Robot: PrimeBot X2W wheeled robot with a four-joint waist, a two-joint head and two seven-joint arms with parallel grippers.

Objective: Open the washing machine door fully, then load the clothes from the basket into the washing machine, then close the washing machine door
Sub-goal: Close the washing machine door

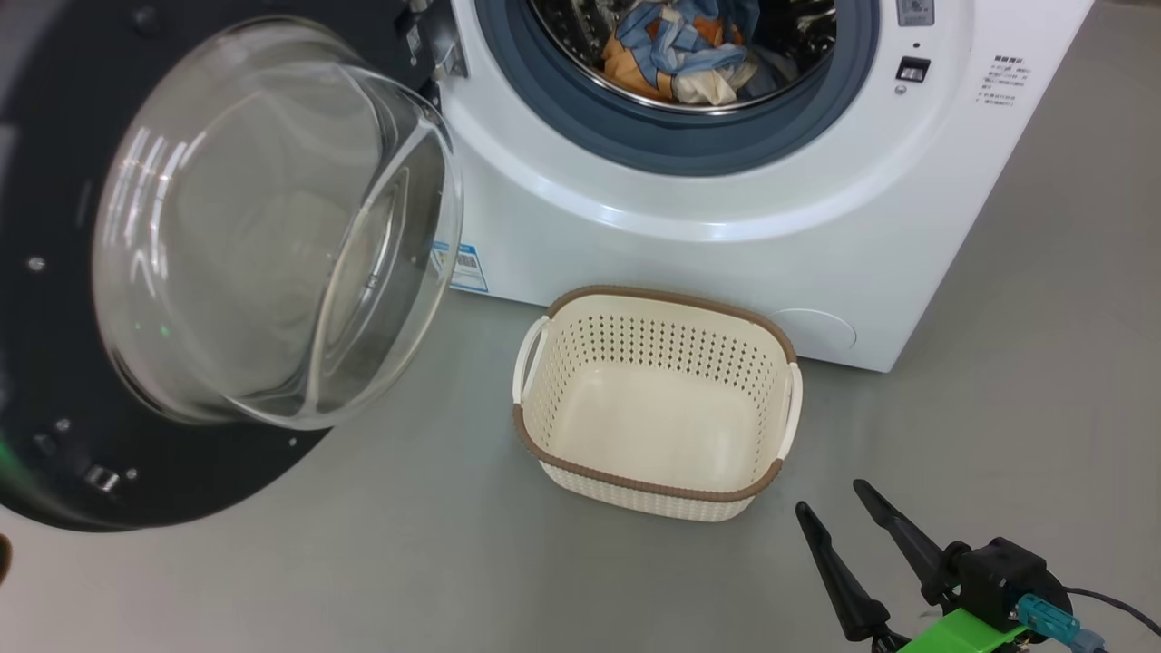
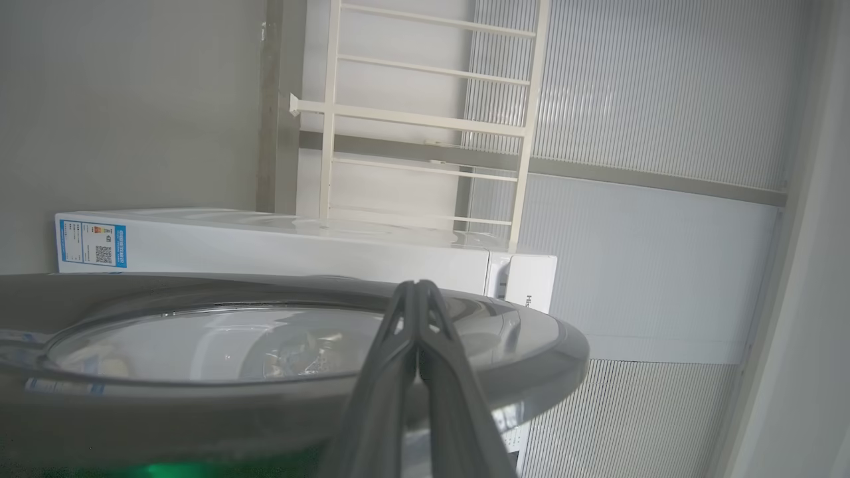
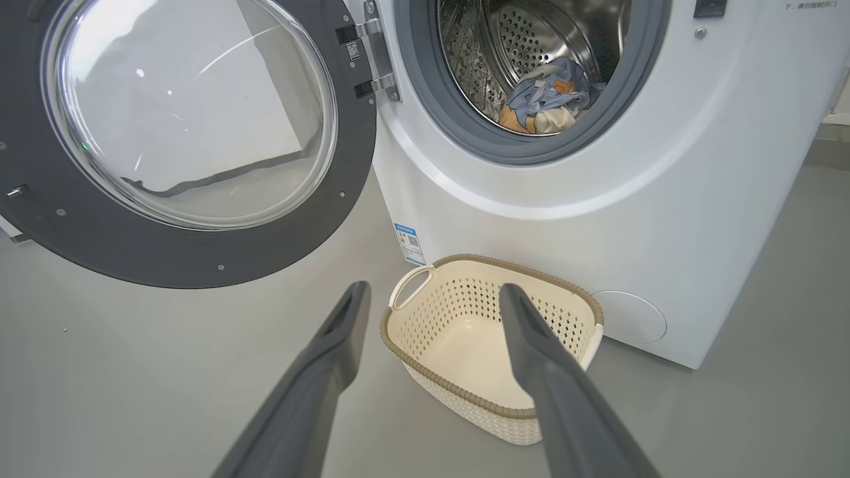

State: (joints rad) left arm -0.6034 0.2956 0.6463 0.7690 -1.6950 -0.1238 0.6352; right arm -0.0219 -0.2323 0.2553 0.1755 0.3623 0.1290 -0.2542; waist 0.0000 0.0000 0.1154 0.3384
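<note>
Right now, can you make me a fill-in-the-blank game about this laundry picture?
The basket is ____.
The clothes lie in the steel ____ of the washing machine.
The washing machine door stands ____.
The right hand is open, but the left hand is ____.
Missing words: empty, drum, open, shut.

bright even light, glare on glass

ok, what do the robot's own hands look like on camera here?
Right hand: two long, tapering dark fingers on a black block, with a bright green bracket beneath and a teal connector feeding a dark cable. Left hand: the same slim dark-grey fingers. No markings that I can see.
</note>
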